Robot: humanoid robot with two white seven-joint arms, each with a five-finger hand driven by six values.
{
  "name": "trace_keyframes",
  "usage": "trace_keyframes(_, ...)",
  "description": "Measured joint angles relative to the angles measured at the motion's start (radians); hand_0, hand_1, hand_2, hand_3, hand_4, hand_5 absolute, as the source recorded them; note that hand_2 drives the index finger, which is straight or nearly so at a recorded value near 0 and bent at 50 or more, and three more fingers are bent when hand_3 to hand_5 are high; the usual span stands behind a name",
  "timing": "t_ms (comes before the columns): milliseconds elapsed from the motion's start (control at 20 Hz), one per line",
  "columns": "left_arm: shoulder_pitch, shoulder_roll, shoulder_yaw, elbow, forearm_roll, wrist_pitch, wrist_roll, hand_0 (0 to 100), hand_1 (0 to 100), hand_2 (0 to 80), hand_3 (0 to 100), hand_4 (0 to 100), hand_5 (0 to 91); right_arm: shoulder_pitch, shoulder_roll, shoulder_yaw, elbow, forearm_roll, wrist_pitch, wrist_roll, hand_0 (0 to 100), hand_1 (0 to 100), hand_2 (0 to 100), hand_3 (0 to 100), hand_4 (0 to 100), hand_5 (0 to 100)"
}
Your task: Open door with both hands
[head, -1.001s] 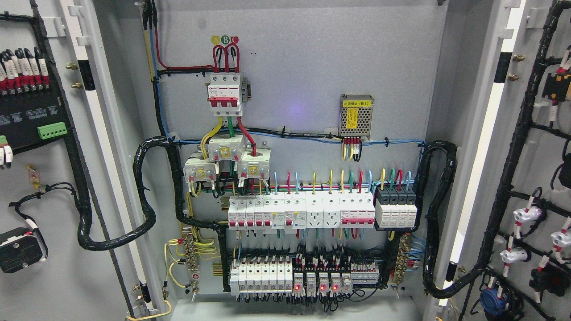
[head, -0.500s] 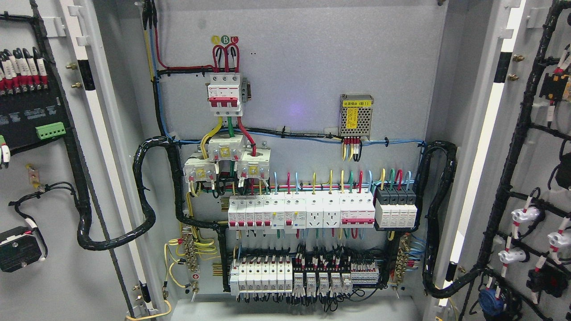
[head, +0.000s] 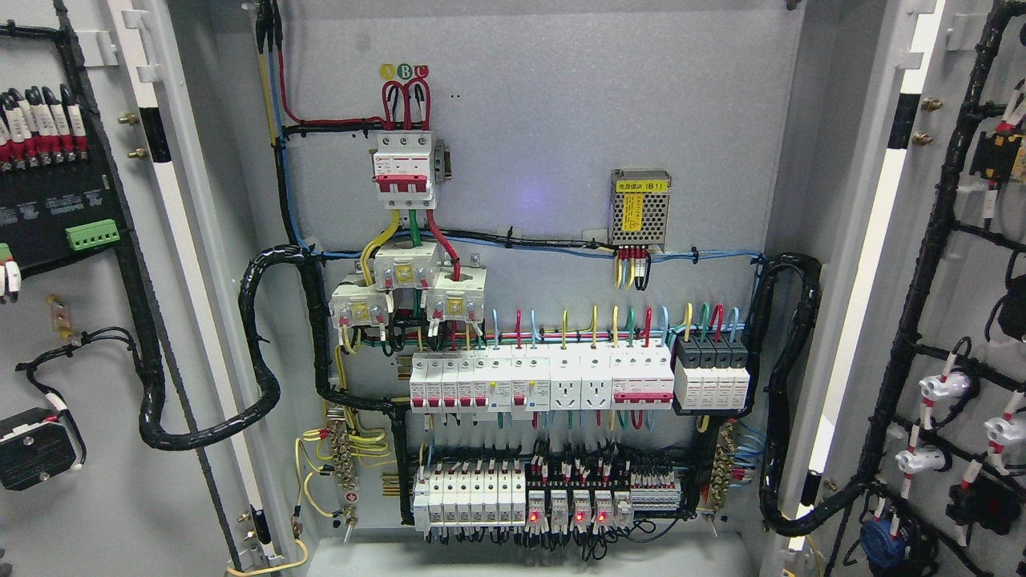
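a: what is seen first, at the far left?

b: the left door (head: 96, 449) is seen. it is swung wide open, so its inside face is shown, with a black box (head: 48, 200) and a thick black cable (head: 200, 417) looped from it into the cabinet.

a: and in the middle?

b: the cabinet's back panel (head: 561, 120) is laid bare. a red and white breaker (head: 405, 170) is fixed up high, a small silver box (head: 640, 207) is set to its right, and rows of white switches (head: 545, 383) are lined up lower down. small red lights (head: 579, 517) are lit near the bottom.

a: and at the far right?

b: the right door (head: 962, 320) is seen, also swung wide, with black wires (head: 914, 304) tied along it.

a: where are the hands?

b: no hand is shown. neither arm is in the picture, so it cannot be told if the fingers are open or curled, or if anything is held.

a: so how is the step done well?

b: the doors look fully open, so the job seems to be nearly done or done. if a door is pushed more, it should be moved slowly and by its outer edge. the looped cables must not be pulled tight. the wires and switches should not be touched, as some parts seem to be live.
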Motion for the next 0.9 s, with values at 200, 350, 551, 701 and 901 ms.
trace_keyframes(200,0.044,0.000,-0.011,-0.034,-0.002,-0.003,-0.002,0,0,0.0,0,0,0.0,-0.002,-0.012,0.029,0.000,0.003,0.000,0.005,19,0,0,0,0,0)
trace_keyframes(350,0.069,-0.002,-0.031,-0.054,-0.005,-0.006,-0.002,0,0,0.0,0,0,0.0,-0.002,-0.023,0.054,0.000,0.005,0.000,0.008,19,0,0,0,0,0)
trace_keyframes(551,0.101,-0.006,-0.065,-0.076,-0.009,-0.007,-0.007,0,0,0.0,0,0,0.0,0.003,-0.039,0.099,0.000,0.007,0.000,0.009,19,0,0,0,0,0)
trace_keyframes(701,0.121,-0.013,-0.088,-0.088,-0.021,-0.007,-0.035,0,0,0.0,0,0,0.0,0.006,-0.053,0.141,0.002,0.012,0.000,0.010,19,0,0,0,0,0)
trace_keyframes(901,0.156,-0.025,-0.126,-0.099,-0.046,-0.007,-0.059,0,0,0.0,0,0,0.0,0.011,-0.067,0.203,0.020,0.069,0.000,0.010,19,0,0,0,0,0)
